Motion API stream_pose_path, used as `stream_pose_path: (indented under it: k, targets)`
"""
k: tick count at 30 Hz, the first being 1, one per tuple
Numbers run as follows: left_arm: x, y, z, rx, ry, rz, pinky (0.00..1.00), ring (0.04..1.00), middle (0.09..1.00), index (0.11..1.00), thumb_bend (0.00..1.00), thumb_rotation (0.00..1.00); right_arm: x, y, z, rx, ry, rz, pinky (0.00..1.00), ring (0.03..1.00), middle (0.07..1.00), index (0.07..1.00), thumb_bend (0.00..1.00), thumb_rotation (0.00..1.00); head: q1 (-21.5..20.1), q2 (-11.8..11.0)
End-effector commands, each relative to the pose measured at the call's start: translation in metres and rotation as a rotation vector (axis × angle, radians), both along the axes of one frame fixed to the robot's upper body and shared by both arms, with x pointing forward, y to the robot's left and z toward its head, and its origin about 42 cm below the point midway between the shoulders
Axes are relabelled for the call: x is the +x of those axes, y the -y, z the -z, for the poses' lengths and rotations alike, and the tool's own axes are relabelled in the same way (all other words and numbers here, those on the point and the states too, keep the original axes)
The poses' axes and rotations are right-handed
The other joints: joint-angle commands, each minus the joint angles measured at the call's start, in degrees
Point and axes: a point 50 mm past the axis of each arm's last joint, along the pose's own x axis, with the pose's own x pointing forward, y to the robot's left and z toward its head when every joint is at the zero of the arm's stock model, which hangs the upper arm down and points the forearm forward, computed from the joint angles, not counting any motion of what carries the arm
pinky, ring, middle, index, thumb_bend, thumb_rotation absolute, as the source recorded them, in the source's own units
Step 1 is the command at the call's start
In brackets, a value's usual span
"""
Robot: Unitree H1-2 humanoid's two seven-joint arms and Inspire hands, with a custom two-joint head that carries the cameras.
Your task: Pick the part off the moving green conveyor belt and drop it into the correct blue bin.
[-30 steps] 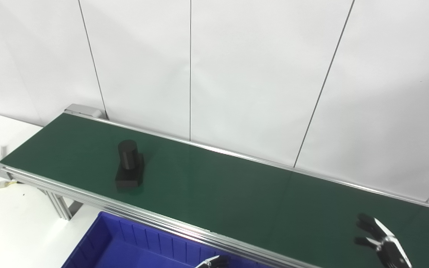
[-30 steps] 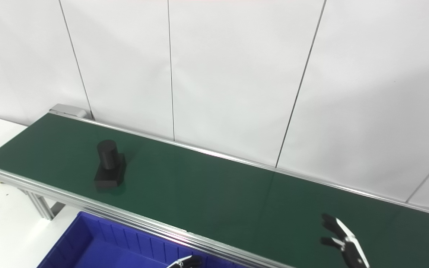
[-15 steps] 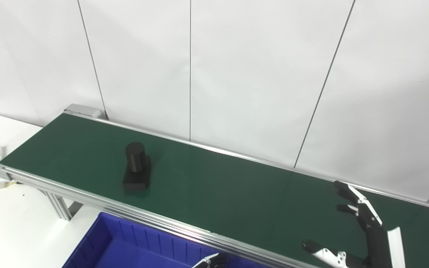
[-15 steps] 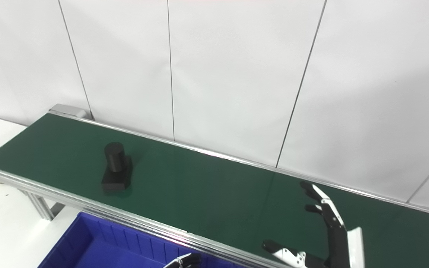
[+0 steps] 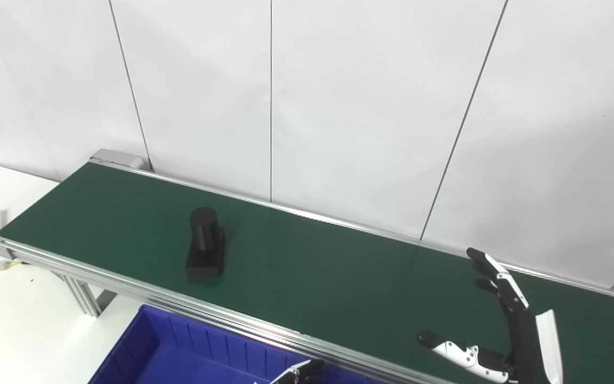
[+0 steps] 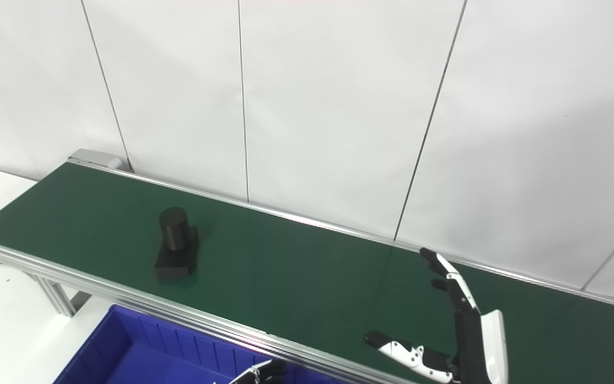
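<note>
Since a second ago the black part (image 5: pixel 205 243) has ridden the green conveyor belt (image 5: pixel 328 277) toward my right hand (image 5: pixel 504 330), and that hand has come up from the bottom corner to stand over the belt's near right stretch. Its fingers (image 5: pixel 491 272) are spread wide, thumb thrown out to the side, holding nothing. The part is a squat cylinder upright on a flat rectangular base, and it sits on the belt well apart from those fingers, off to their left. The base's long axis runs roughly across the belt, near edge to far edge, so I judge the open span between thumb and fingers already faces the oncoming part. My left hand (image 5: pixel 299 372) barely shows at the bottom edge above the blue bin (image 5: pixel 179 352); I cannot tell whether its fingers are apart or together. It is somewhat nearer the part, but the right hand lies in the part's path, so I expect to take it there. The bin lies on the near side of the belt, below the fingers and to their left.
</note>
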Motion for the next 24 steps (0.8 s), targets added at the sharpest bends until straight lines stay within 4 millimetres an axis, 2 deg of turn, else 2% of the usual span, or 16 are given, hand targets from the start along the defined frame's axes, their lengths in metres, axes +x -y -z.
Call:
stream_pose_path:
  k: [1, 8, 17, 24]
  targets:
    - [0.008, 0.0, -0.01, -0.009, 0.071, 0.01, 0.79, 0.825, 0.848, 0.834, 0.83, 0.54, 0.006, -0.003, -0.011, 0.013, 0.038, -0.003, 0.76, 0.843, 0.864, 0.847, 0.85, 0.42, 0.05, 0.08]
    - [0.008, -0.001, -0.01, -0.007, 0.072, 0.004, 0.8, 0.831, 0.85, 0.832, 0.83, 0.54, 0.01, -0.005, -0.014, 0.007, 0.04, 0.002, 0.78, 0.856, 0.878, 0.868, 0.8, 0.42, -0.23, 0.06]
    - [0.006, -0.004, -0.011, 0.014, 0.081, 0.004, 0.79, 0.827, 0.848, 0.829, 0.84, 0.54, 0.022, -0.014, -0.022, 0.01, 0.041, 0.003, 0.78, 0.853, 0.879, 0.874, 0.79, 0.46, -0.87, 0.2]
    - [0.003, -0.008, -0.013, 0.046, 0.093, 0.005, 0.79, 0.835, 0.849, 0.831, 0.86, 0.56, 0.033, -0.022, -0.023, -0.004, 0.041, -0.003, 0.78, 0.843, 0.872, 0.876, 0.79, 0.46, -1.04, 0.11]
